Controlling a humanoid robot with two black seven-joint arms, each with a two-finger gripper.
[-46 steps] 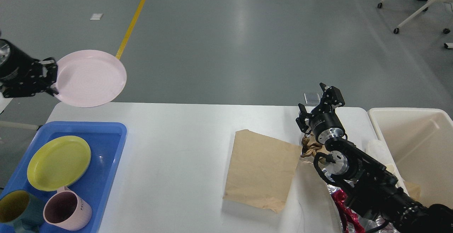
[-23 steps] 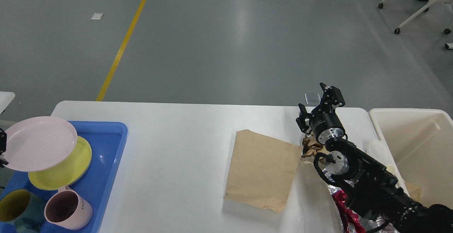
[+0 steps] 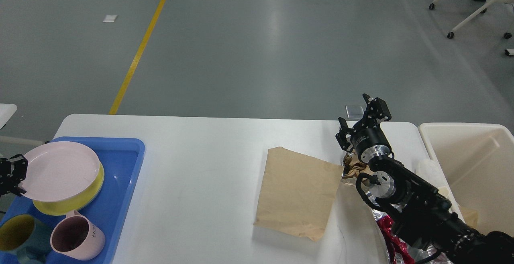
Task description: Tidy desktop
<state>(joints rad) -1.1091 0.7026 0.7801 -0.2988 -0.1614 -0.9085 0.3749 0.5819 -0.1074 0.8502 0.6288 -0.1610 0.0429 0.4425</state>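
Two round glossy plates (image 3: 60, 171), the pink one held above the yellow one | left end effector (image 3: 16, 174) grips pink rim; right end effector (image 3: 363, 119) spread open

I see bright, even overhead light; soft glare streaks on the grey floor (image 3: 277, 35); faint shadows under the brown paper (image 3: 297, 189); focus sharp.

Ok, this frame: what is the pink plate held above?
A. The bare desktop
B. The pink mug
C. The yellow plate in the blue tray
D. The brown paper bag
C: the pink plate is held above the yellow plate inside the blue tray.
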